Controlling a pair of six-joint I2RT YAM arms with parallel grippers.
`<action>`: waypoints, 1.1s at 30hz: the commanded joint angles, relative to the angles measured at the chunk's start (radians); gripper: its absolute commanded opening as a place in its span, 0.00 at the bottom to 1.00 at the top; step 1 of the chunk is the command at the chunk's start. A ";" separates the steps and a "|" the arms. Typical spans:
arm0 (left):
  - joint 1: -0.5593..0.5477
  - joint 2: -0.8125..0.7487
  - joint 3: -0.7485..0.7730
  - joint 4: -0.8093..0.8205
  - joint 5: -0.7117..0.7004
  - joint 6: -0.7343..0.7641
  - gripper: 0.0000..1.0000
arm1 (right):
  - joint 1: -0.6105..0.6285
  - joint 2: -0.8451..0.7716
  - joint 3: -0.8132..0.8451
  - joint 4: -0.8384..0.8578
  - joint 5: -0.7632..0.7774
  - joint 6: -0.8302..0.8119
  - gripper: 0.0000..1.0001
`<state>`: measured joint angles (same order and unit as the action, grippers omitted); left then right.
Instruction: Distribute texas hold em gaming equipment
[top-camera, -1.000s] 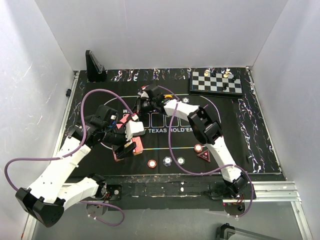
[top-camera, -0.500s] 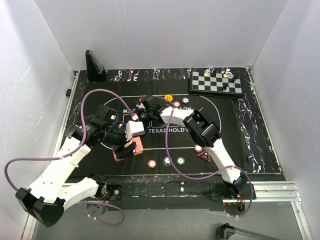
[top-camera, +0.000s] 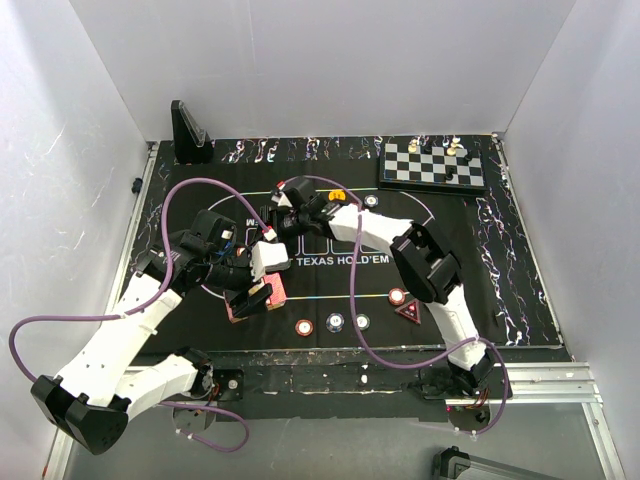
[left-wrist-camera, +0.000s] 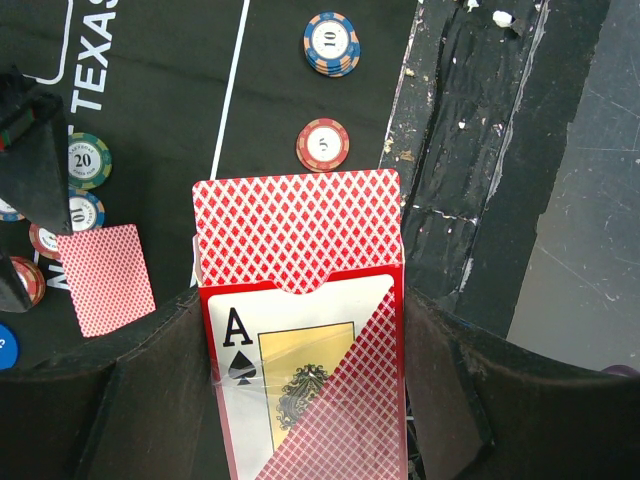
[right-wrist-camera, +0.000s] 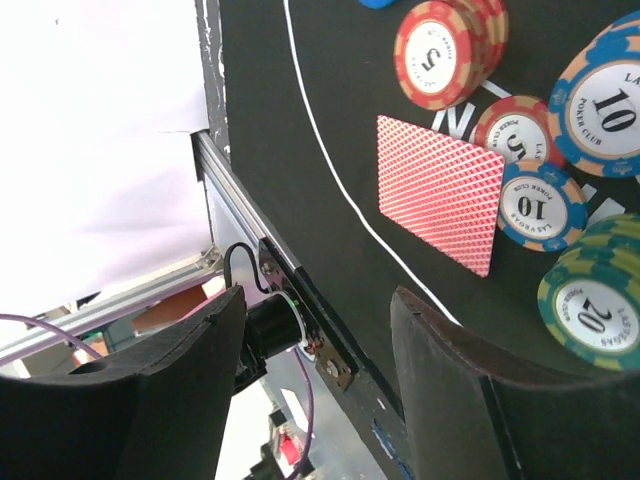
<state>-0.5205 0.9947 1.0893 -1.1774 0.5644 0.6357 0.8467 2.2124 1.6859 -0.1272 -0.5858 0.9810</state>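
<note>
**Left gripper (left-wrist-camera: 300, 335) clamped on a card box (left-wrist-camera: 300, 410)**

Its face shows a spade "A"; red-backed cards (left-wrist-camera: 296, 225) protrude from the top. Beyond lie a blue chip (left-wrist-camera: 332, 43) marked "10" and a red chip (left-wrist-camera: 322, 145) marked "5" on the mat (left-wrist-camera: 160, 120) printed "TEXAS". Right gripper (right-wrist-camera: 315, 310), fingers apart and empty, hovers near a face-down card (right-wrist-camera: 440, 190) just beside a striped chip (right-wrist-camera: 540, 205) reading "10 POKER CLUB".

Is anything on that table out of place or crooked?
A chessboard with pieces sits at the far right corner, odd beside a poker mat. One red-backed card lies face down and tilted beside the chips. Nothing looks spilled or broken.
</note>
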 joint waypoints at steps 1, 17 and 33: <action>-0.004 -0.008 0.037 0.019 0.014 0.001 0.24 | 0.000 -0.106 0.020 -0.103 0.033 -0.070 0.68; -0.004 -0.019 0.014 0.062 0.026 -0.014 0.24 | -0.097 -0.686 -0.556 0.102 0.009 -0.032 0.86; -0.004 0.027 0.047 0.074 0.017 -0.007 0.27 | 0.028 -0.682 -0.600 0.342 -0.091 0.071 0.90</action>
<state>-0.5205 1.0317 1.0893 -1.1282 0.5648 0.6277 0.8394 1.4948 1.0256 0.1463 -0.6521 1.0489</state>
